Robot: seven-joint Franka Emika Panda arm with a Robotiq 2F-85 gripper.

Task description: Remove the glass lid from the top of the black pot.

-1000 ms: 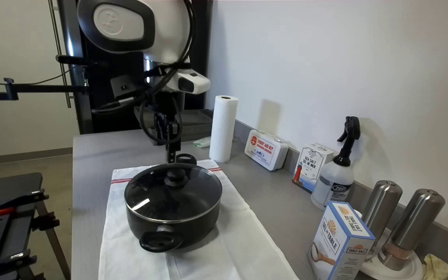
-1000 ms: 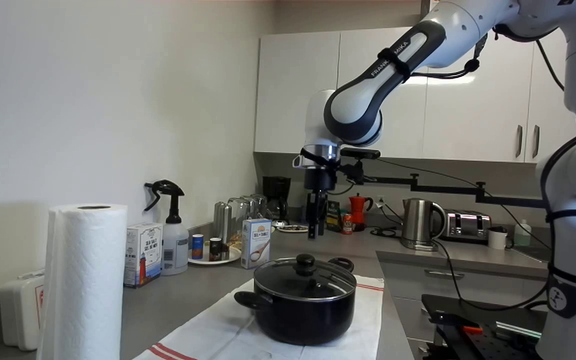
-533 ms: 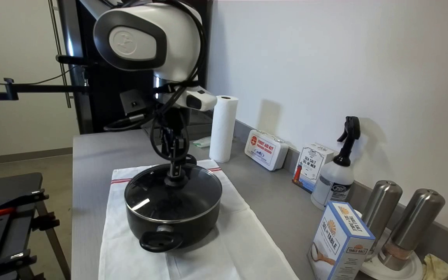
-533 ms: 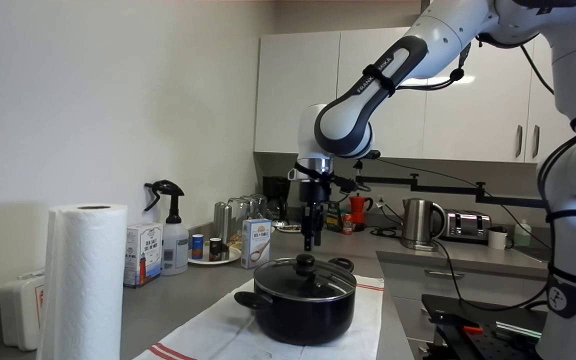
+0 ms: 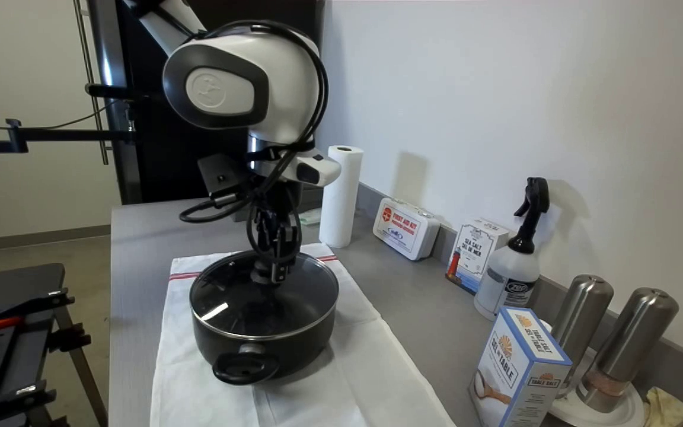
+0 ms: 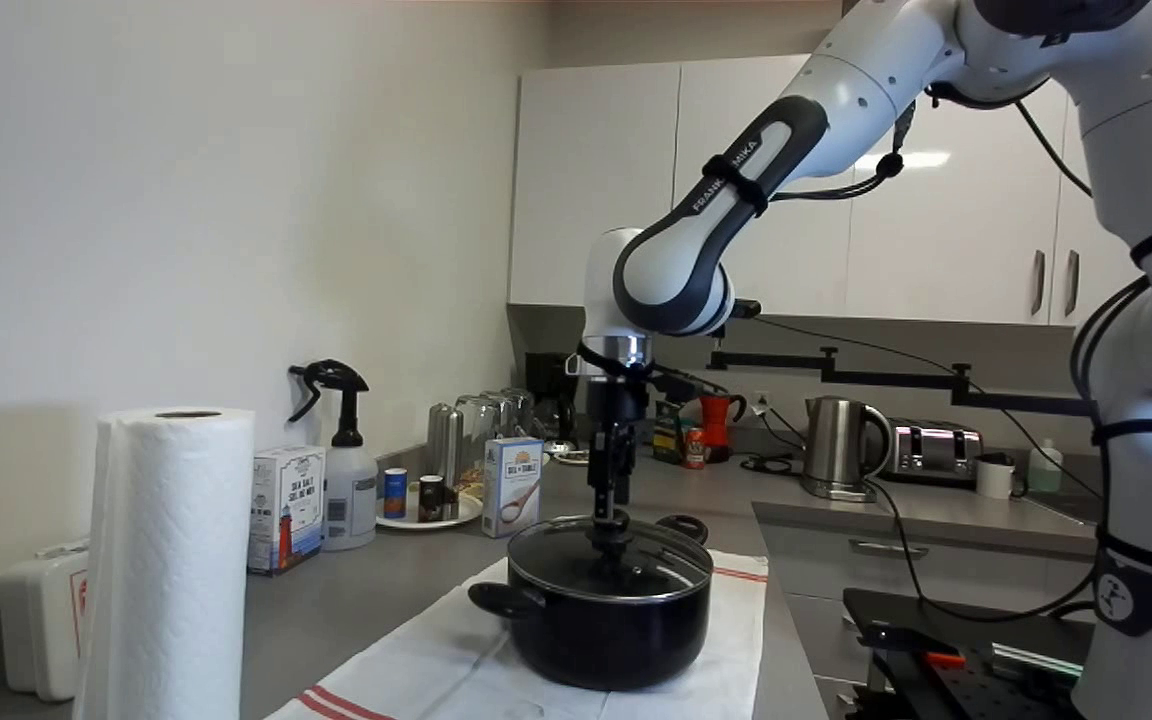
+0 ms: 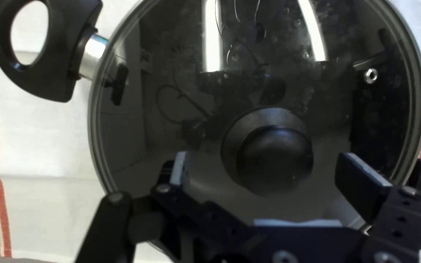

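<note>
The black pot [image 5: 303, 350] stands on a white cloth and also shows in an exterior view [image 6: 606, 640]. The glass lid [image 5: 300, 308] lies flat on it, rim on rim. My gripper [image 7: 266, 170] points down over the middle of the lid and is open. In the wrist view its fingers [image 7: 360, 186] stand on either side of the black knob [image 7: 274, 157], with a gap on both sides. In both exterior views the fingertips are at about knob height, and they partly cover the knob. It is hard to tell how far down past the knob they reach.
The cloth [image 5: 353, 367] lies under the pot. A paper towel roll [image 5: 341, 196], a first aid kit [image 5: 405, 228], a salt box [image 5: 519, 367] and a spray bottle [image 5: 507, 276] stand along the wall. A camera boom [image 6: 896, 380] is behind the arm.
My gripper has come down to the lid's knob, and stays open. The pot and lid have not moved.
</note>
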